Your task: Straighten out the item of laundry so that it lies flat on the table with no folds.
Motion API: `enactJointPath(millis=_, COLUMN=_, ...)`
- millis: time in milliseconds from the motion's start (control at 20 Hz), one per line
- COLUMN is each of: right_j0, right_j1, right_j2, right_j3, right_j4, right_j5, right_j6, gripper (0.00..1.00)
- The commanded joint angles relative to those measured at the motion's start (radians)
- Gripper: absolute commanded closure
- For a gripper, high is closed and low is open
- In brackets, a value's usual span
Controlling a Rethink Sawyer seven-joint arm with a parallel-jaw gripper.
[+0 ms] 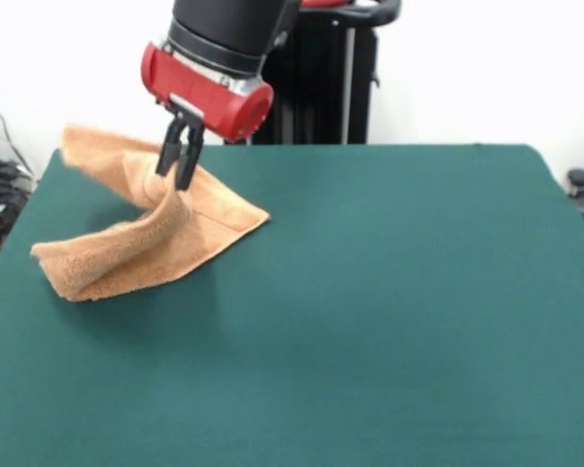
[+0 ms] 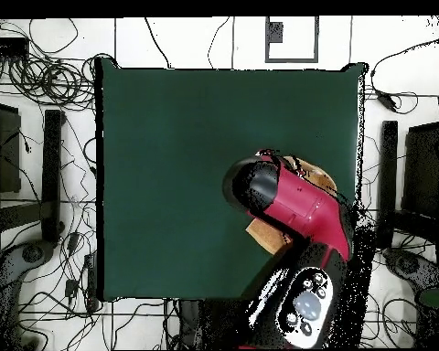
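Green bench (image 1: 389,311) bore the towel (image 1: 127,253) near one corner, its raised middle fold pinched directly beneath the narrow claw (image 1: 179,175).

A: Where does the towel (image 1: 141,229) lie?

B: On the table (image 1: 389,311), toward the far left corner in the front view, with one corner near the table's left edge.

A: And the gripper (image 1: 178,165)?

B: Directly above the towel's raised middle fold, tips just at the cloth.

A: From overhead?

B: The arm (image 2: 292,196) covers most of the towel (image 2: 264,235), near the table's (image 2: 187,164) right edge.
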Motion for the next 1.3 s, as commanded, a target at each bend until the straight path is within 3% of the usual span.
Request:
enactJointPath(millis=50, right_j0=0.061, right_j1=0.079, right_j2=0.063, right_j3=-0.122, right_j4=0.115, right_j5=0.007, right_j6=0.351, gripper=1.00)
enactJointPath(millis=500, right_j0=0.114, right_j1=0.177, right_j2=0.007, right_j3=-0.237, right_j4=0.233, right_j5=0.054, right_j6=0.432, gripper=1.00)
enactJointPath(millis=850, right_j0=0.213, right_j1=0.326, right_j2=-0.198, right_j3=-0.392, right_j4=0.316, right_j5=0.260, right_j6=0.692, gripper=1.00)
enactJointPath(millis=1300, right_j0=0.192, right_j1=0.433, right_j2=-0.219, right_j3=-0.578, right_j4=0.377, right_j5=0.307, right_j6=0.864, gripper=1.00)
